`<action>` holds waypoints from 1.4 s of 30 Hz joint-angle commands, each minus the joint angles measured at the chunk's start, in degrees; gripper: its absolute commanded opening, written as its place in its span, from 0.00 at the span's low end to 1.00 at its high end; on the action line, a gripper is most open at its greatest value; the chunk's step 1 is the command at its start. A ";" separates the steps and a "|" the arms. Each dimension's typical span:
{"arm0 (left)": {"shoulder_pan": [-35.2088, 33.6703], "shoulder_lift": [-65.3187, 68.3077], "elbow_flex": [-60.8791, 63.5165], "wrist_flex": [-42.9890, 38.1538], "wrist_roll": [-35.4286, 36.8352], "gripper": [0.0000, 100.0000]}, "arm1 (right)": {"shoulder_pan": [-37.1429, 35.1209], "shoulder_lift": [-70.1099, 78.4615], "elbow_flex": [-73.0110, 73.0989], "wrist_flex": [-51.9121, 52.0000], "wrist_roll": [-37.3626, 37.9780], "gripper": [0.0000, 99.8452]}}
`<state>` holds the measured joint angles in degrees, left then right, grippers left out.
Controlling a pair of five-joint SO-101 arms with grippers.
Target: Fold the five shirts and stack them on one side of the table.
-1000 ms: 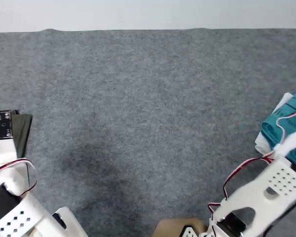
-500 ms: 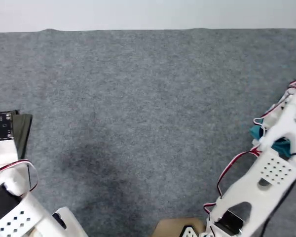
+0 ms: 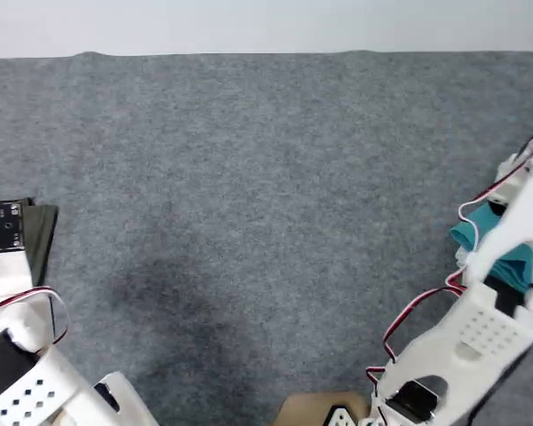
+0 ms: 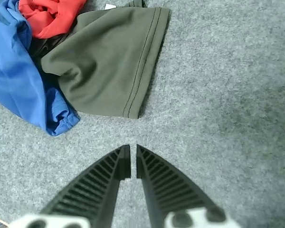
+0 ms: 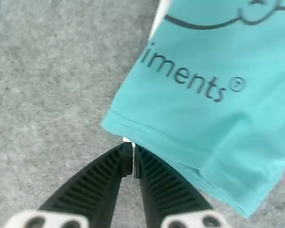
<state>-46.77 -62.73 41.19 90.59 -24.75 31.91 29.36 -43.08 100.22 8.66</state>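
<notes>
Right wrist view: teal shirt (image 5: 213, 109) hem faces pincer (image 5: 132, 149).

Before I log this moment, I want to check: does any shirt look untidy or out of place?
Yes. On the left side, the olive shirt, blue shirt and red shirt lie overlapped in a crumpled heap, none folded. The teal shirt at the right edge looks folded, its layers slightly uneven.
</notes>
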 commanded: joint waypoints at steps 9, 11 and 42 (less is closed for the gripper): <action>0.35 -0.53 -0.92 0.44 -0.35 0.03 | 9.89 0.22 1.32 1.45 3.08 0.01; 0.35 -0.53 -0.92 0.44 -0.35 0.03 | 10.33 4.09 2.20 1.45 3.08 0.01; 0.44 -0.53 -0.92 0.53 -0.35 0.03 | 13.49 -24.48 9.67 2.33 5.63 0.01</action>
<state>-46.77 -62.73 41.19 90.59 -24.75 45.45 12.40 -36.22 100.31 11.91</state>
